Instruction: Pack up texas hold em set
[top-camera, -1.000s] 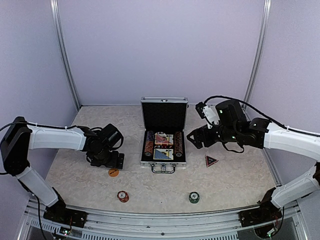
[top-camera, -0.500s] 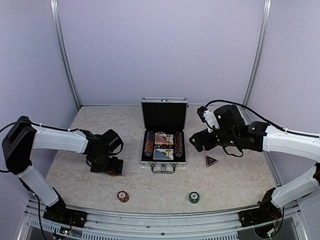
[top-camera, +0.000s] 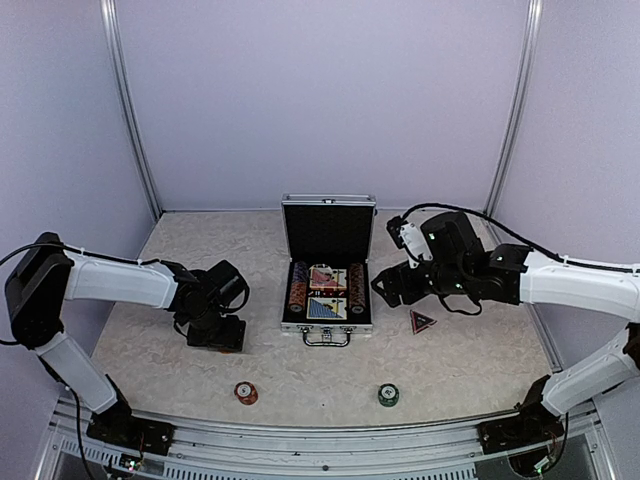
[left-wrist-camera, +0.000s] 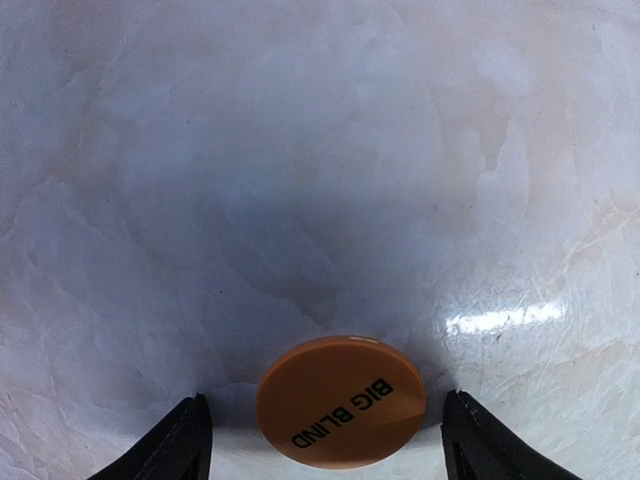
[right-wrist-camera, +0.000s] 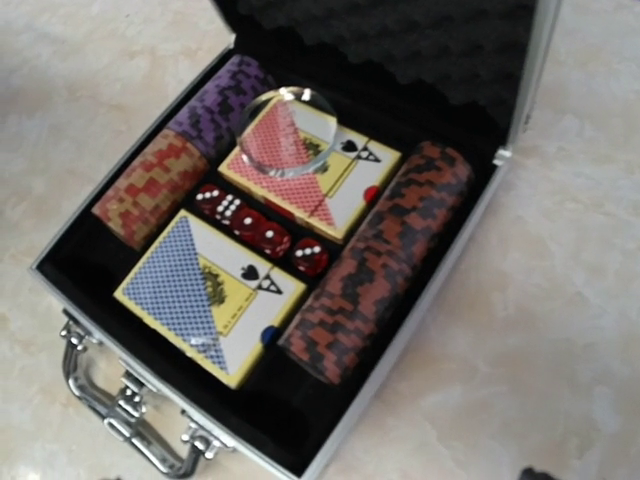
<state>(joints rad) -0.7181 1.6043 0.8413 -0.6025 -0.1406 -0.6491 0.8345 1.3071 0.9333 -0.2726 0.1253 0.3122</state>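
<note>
The silver case (top-camera: 328, 232) stands open mid-table, lid upright. In the right wrist view, the case (right-wrist-camera: 421, 326) holds a red deck (right-wrist-camera: 330, 185), a blue deck (right-wrist-camera: 205, 285), red dice (right-wrist-camera: 258, 225) and chip rows (right-wrist-camera: 385, 265). A clear round disc (right-wrist-camera: 290, 130) lies on the red deck. My right gripper (top-camera: 384, 290) hovers open beside the case's right edge, holding nothing. My left gripper (left-wrist-camera: 330, 450) is low on the table, open, its fingers (left-wrist-camera: 185, 445) straddling an orange "BIG BLIND" disc (left-wrist-camera: 340, 402) with small gaps. The red-black triangle marker (top-camera: 422, 321) lies right of the case.
A red chip stack (top-camera: 245, 392) and a green chip stack (top-camera: 388, 395) sit near the front edge. The case's handle (right-wrist-camera: 110, 395) sticks out toward the front. Purple walls enclose the table on three sides.
My left gripper came down over the orange disc, which it now hides in the top view, and its jaws narrowed. My right arm barely moved.
</note>
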